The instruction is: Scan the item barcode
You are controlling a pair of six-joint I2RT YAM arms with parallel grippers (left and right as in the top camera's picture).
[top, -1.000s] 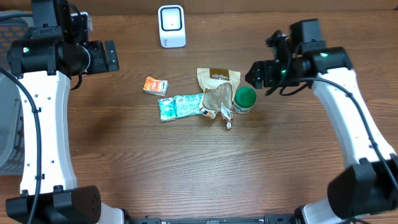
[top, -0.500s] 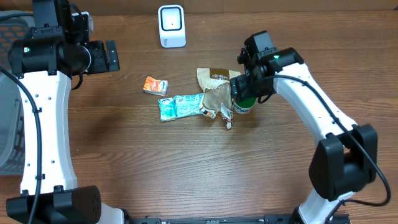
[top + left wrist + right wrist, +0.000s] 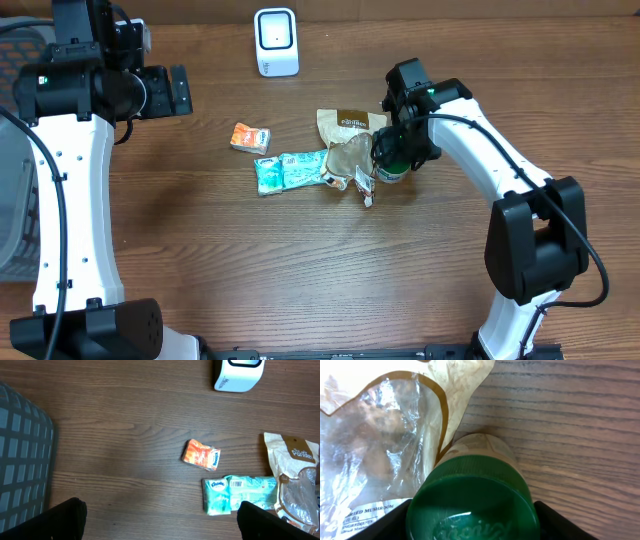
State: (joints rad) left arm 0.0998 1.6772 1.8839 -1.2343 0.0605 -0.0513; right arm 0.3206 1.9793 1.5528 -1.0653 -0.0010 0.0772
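The jar (image 3: 392, 162) stands on the table (image 3: 300, 260) by the bag (image 3: 348, 152). It looks hard and slippery, so grab its green lid (image 3: 472, 507). The right fingers (image 3: 547, 522) sit on both sides of the lid, but I cannot tell if they squeeze; the left fingers (image 3: 60, 520) are open.

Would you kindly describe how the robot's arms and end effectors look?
The left arm and right arm have white link shells, black joints, a small green light each and thin black cables. The left end effector and right end effector are black.

Overhead looks down at a slant; left wrist, high up, shares its tissue pack (image 3: 240, 493); right wrist close over the jar (image 3: 472, 497)
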